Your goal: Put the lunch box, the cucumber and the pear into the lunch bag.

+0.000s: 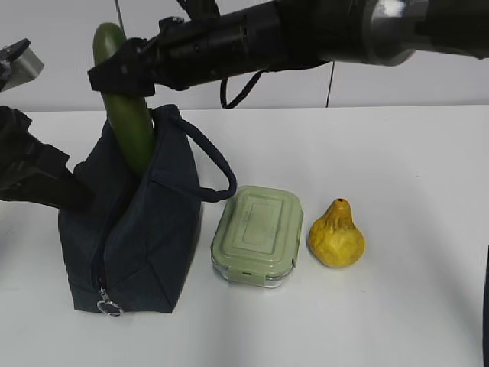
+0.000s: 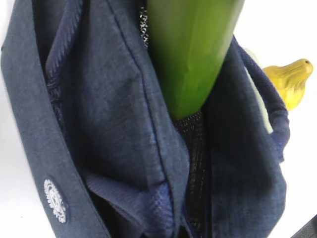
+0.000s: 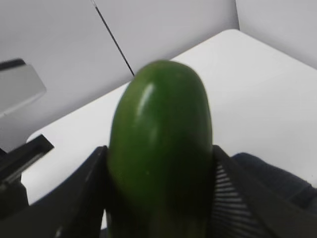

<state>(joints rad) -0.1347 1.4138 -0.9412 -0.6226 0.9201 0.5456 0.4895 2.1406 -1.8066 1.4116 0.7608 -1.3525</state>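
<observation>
Zipper pull (image 1: 109, 307): metal ring hanging at the near bottom corner of the lunch bag, closest to the exterior camera.
Lunch bag (image 1: 145, 252): dark navy, standing on the white counter (image 1: 397, 191) at the left, its top open and its looped handle (image 1: 210, 164) arching toward the right.
Cucumber (image 1: 130, 115): dark green, nearly upright with a slight tilt; its lower end is inside the bag's mouth, its upper end rises well above the bag.
Right jaws (image 1: 122, 75): reaching across from the right and pinching the cucumber near its upper part; in the right wrist view the black fingers (image 3: 79, 198) press on both sides of it.
Left jaws: the left arm (image 1: 34, 172) is beside the bag's left side, touching or just against the fabric; the wrist view shows mostly bag and cucumber, and these jaws are pressed together.
Lunch box (image 1: 257, 235): pale green lid on, lying flat on the counter just right of the bag.
Pear (image 1: 336, 235): yellow, standing on the counter just right of the lunch box, apart from it.
</observation>
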